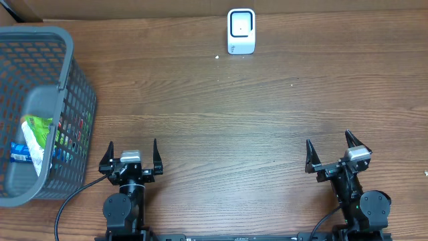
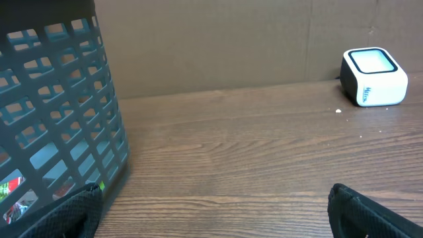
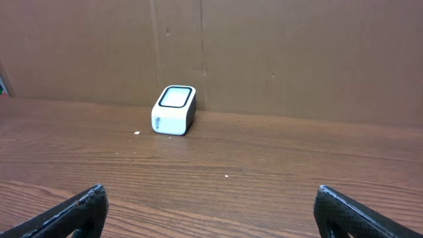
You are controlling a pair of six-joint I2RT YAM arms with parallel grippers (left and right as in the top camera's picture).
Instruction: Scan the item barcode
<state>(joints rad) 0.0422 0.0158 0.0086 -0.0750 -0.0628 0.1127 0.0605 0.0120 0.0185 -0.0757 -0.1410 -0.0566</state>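
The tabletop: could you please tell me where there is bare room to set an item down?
The tabletop is bare from the basket rightward to its edge, between the scanner at the back and the open left end effector and right end effector in front. Only the basket, holding packages, is crowded.

no legible text, just a blurred mark (image 3: 158,122) on the scanner (image 3: 175,106)

A dark brown wood-grain desk (image 1: 267,120) fills the scene, evenly lit, with a soft sheen on its boards. Along its far edge a plain brown cardboard wall (image 3: 297,53) stands upright, marked by vertical seams and meeting the desk surface.
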